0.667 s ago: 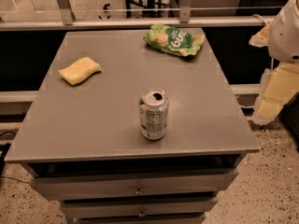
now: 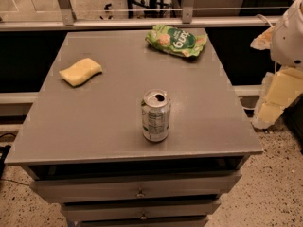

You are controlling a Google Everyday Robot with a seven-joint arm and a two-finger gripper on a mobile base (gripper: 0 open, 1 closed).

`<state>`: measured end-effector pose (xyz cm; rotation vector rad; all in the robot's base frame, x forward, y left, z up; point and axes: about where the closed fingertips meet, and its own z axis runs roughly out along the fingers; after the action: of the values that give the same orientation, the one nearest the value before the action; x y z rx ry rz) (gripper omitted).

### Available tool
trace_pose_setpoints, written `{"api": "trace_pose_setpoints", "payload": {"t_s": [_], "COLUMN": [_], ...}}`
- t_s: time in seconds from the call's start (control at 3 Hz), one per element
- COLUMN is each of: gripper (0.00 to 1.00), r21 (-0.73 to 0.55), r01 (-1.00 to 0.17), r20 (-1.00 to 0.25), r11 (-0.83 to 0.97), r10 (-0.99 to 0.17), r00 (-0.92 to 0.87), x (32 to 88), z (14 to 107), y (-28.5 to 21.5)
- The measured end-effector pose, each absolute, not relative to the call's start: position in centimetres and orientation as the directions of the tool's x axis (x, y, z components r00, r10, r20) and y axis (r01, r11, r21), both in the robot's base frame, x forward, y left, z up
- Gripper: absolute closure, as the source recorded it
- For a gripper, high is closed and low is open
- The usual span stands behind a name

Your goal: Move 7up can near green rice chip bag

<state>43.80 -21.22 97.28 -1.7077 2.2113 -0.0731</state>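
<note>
Only my gripper has shifted slightly since the earlier frame: can (image 2: pixel 155 116), chip bag (image 2: pixel 176 40) and sponge all sit where they were.

Can: upright near the front edge of the table (image 2: pixel 109 126), about mid-width, and well apart from the chip bag. The chip bag lies flat at the far edge, right of centre.

Gripper: off the table's right side and clear of everything. It is open.

Risks, in my judgement:
1. The can is tall and narrow. If I clip it coming in from the right, it would tip. The front edge is close enough for it to roll off.
2. A grasp too high or off-centre could let it slip.
3. If I set it down too close, it could land on the crinkled bag, where it would not stand.

Sponge: far left, out of the likely path.
</note>
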Motion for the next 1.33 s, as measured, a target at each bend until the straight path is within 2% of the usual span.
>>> {"api": "trace_pose_setpoints", "payload": {"t_s": [0.33,0.67,1.0,1.33], "gripper": [0.0,0.0,0.0,0.0], "r21": [-0.197,-0.135,-0.068,-0.027], "r01": [-0.943,-0.957,-0.972,-0.979], "r20": [-0.348,-0.524,-0.698,-0.803], "r11": [0.269,0.256,0.224,0.2], "r10": [-0.918,-0.839,-0.707,-0.587], "r00": [-0.189,-0.15,-0.114,-0.097], "x": [44.6,46.0,47.0,47.8], "z": [93.6,89.8,87.7,87.9], "y": [-19.1,-14.8,-9.2,-5.4]}}
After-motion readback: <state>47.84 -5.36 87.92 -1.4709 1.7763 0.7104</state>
